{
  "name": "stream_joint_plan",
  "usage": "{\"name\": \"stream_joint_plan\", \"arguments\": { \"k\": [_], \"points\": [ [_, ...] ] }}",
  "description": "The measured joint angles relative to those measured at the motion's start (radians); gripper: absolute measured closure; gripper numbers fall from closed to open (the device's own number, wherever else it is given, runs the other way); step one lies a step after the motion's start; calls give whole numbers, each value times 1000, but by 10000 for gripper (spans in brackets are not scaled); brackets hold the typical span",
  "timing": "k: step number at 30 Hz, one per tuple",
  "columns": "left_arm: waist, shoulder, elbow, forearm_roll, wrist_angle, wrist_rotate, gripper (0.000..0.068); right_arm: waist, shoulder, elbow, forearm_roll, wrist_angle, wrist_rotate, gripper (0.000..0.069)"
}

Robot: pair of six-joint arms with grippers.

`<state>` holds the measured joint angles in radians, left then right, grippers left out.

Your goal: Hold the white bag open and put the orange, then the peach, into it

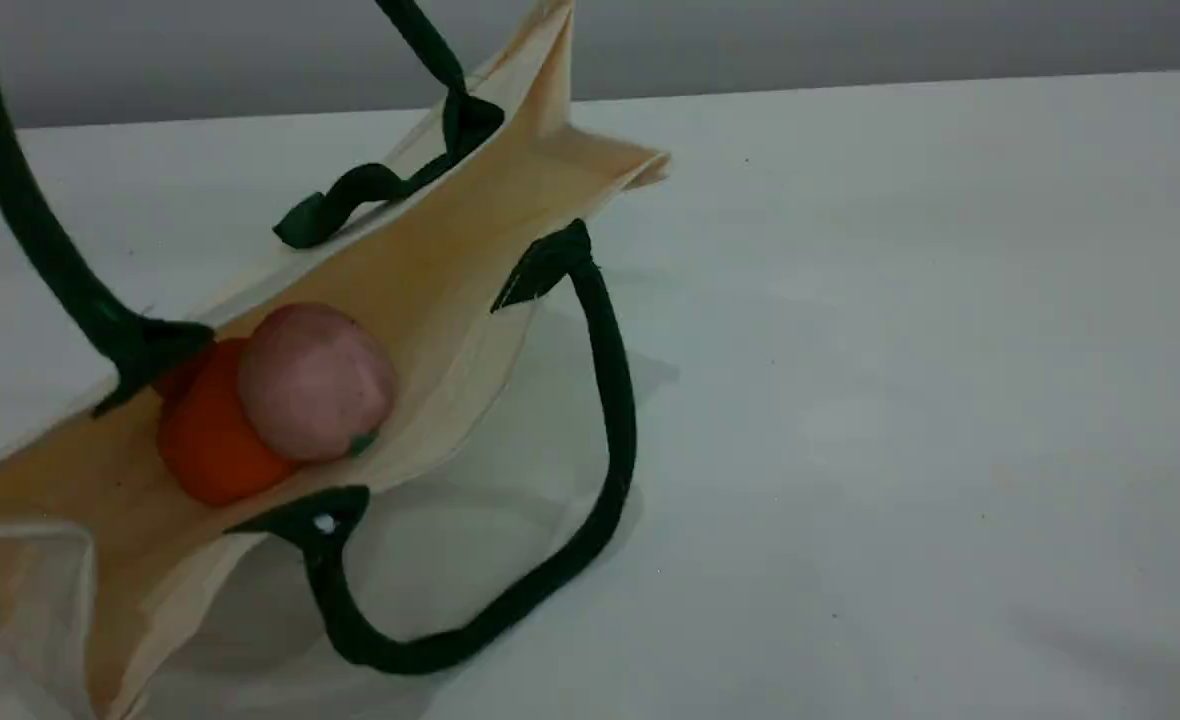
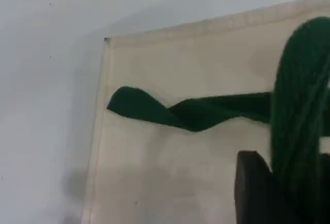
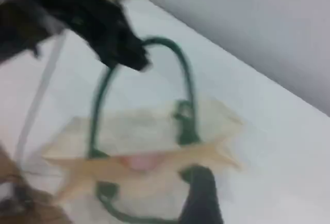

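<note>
The white bag [image 1: 430, 270] lies open-mouthed on the left of the table [image 1: 900, 350], with the peach [image 1: 315, 380] resting on the orange [image 1: 210, 440] inside. The left gripper [image 3: 121, 54], raised above the bag, is at its far handle [image 1: 20, 200]; its jaw state cannot be told. The right gripper [image 3: 201, 198] hovers high, near side, jaws closed and empty.
</note>
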<state>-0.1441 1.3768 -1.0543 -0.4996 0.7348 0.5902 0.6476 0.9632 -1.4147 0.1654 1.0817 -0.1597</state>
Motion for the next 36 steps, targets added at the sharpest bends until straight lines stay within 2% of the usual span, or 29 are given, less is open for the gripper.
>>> {"name": "stream_joint_plan", "arguments": {
  "k": [4, 8, 16, 18, 31, 33, 36],
  "points": [
    [0, 18, 0, -1, 2, 0, 416, 0, -86, 0, -140, 74, 93, 174],
    [0, 44, 17, -2, 5, 5, 395, 0, -164, 0, -249, 89, 150, 174],
    [0, 102, 36, -16, -10, 7, 209, 0, -203, 1, -329, 139, 160, 174],
    [0, 121, 36, -33, -10, 7, 187, 0, -203, 1, -349, 140, 160, 174],
    [-10, 231, 36, -50, -16, 8, 176, 0, -203, 1, -442, 139, 160, 175],
    [-10, 237, 36, -31, -11, 8, 176, 0, -203, 1, -454, 139, 160, 175],
    [-10, 237, 36, 47, -10, -4, 176, 0, -203, 1, -456, 139, 160, 175]
  ]
}}
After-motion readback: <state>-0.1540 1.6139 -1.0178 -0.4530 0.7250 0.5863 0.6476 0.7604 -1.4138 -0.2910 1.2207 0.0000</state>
